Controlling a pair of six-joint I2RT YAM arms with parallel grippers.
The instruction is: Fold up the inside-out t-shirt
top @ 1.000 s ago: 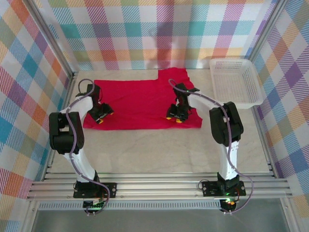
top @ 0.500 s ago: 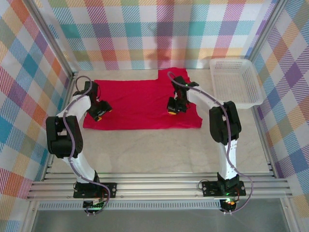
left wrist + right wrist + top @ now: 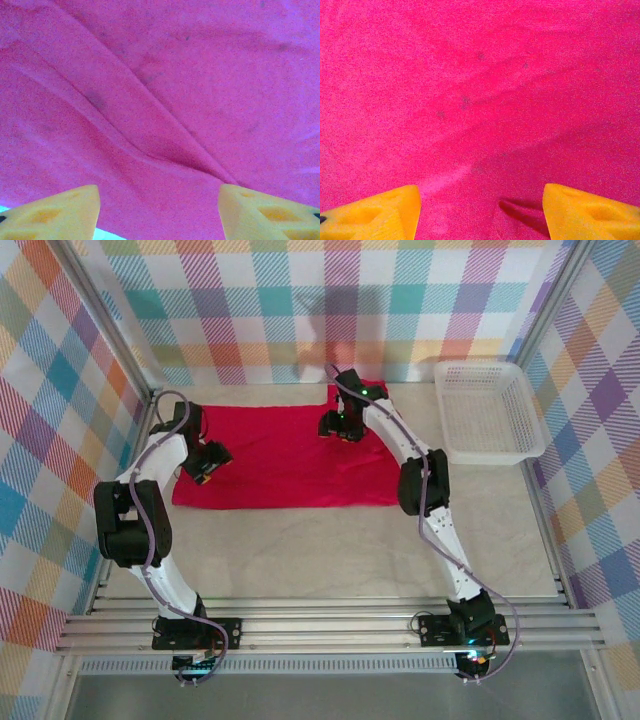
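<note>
Overhead, the red t-shirt point(image 3: 270, 455) lay spread across the table's point(image 3: 300, 550) far half. Close up, diagonal creases ran beneath the left gripper point(image 3: 207, 468), smoother cloth beneath the right gripper point(image 3: 335, 428). Both had fingers apart, gripping nothing.

The t-shirt point(image 3: 160, 100) ran off the edges of both wrist views, yellow fingertips point(image 3: 585, 212) cut off below; from above, the right arm point(image 3: 395, 440) hid its far right part
</note>
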